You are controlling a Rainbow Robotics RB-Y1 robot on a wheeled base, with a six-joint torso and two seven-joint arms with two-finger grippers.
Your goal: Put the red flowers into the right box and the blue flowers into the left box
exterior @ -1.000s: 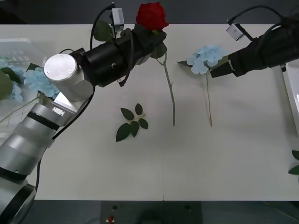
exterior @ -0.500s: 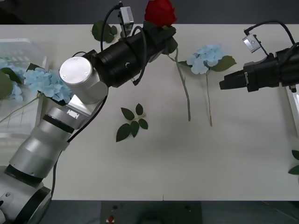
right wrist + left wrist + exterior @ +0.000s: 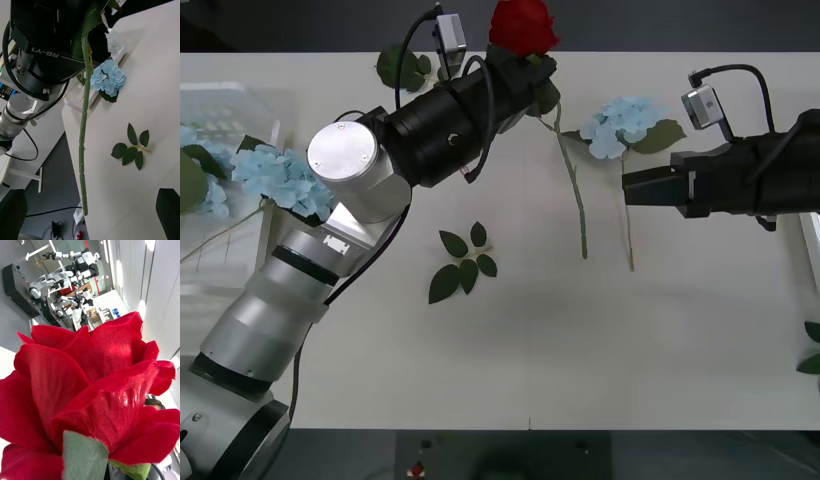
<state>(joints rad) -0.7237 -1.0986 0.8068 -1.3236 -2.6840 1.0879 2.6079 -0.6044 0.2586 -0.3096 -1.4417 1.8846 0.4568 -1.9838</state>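
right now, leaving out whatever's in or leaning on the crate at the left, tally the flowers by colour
red rose: 1, held up in the left claw
blue flower: 1, lying on the table
total: 2

The left arm [image 3: 330,200] has silver ribbed links, a round grey cap and a black forearm marked RB-Y1. The right arm [image 3: 760,175] has a black forearm. Each carries a small grey wrist camera on a black cable.

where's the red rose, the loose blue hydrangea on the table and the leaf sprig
red rose [image 3: 523,26], front view, on the bloom
blue hydrangea [image 3: 620,122], front view, on the petal cluster
leaf sprig [image 3: 464,262], front view, on the middle leaves
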